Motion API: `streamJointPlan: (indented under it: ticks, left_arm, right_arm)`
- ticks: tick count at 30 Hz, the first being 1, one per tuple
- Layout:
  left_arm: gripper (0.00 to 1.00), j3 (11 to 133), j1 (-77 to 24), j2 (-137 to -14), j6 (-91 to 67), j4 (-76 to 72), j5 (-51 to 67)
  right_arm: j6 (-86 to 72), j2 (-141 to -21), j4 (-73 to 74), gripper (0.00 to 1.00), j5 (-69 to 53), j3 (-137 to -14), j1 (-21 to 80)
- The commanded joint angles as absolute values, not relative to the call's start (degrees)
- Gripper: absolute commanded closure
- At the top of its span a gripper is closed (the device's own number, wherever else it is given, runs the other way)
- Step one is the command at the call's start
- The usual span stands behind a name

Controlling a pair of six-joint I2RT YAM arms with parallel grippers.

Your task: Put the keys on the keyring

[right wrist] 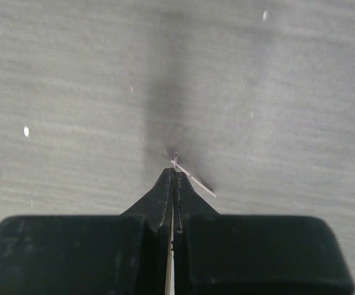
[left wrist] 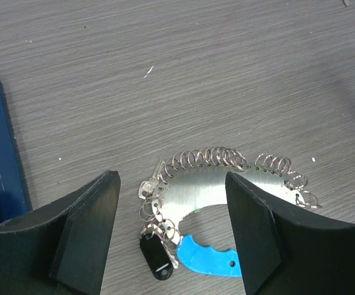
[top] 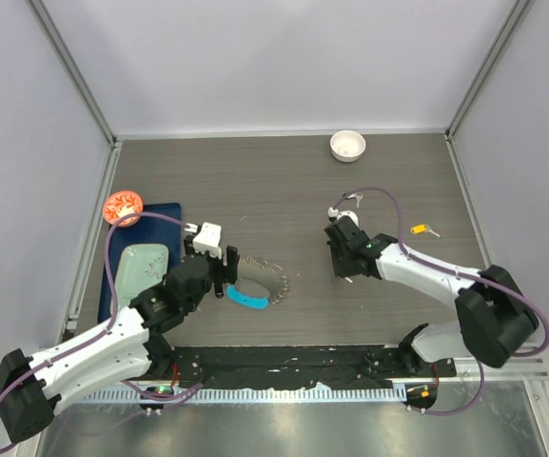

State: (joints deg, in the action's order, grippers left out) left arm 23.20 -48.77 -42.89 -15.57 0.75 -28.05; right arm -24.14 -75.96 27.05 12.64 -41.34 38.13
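Observation:
The keyring [left wrist: 205, 184] lies flat on the table, a silver crescent edged with wire loops and ending in a blue plastic segment [left wrist: 211, 263]. A black-tagged key [left wrist: 155, 258] and a plain silver key [left wrist: 147, 185] hang at its left end. My left gripper [left wrist: 171, 236] hovers over the ring, open, with one finger on either side and nothing held. In the top view the keyring [top: 260, 278] sits just right of the left gripper [top: 225, 276]. My right gripper [right wrist: 175, 171] is shut on a thin silver key [right wrist: 195, 178] seen edge-on, low over bare table. A yellow-tagged key [top: 424, 229] lies further right.
A small white bowl [top: 347, 145] stands at the back of the table. At the left edge a dark blue tray [top: 152, 221] holds a pale dish [top: 143, 267], with a red round object [top: 122, 206] at its far corner. Grey walls enclose the table.

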Motion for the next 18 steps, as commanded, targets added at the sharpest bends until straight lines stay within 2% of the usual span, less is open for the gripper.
streamJointPlan:
  ticks: [1,18]
  left_arm:
    - [0.27,23.03,-48.69,-42.80,-14.94,-1.14,-29.18]
    - [0.27,22.85,-48.60,-43.24,-14.85,-1.76,-29.18]
  right_arm:
    - [-15.23,-81.99,22.42,0.99,13.80,-48.07,35.51]
    - [-1.77,-93.43,4.59,0.99,6.95,-49.22,32.26]
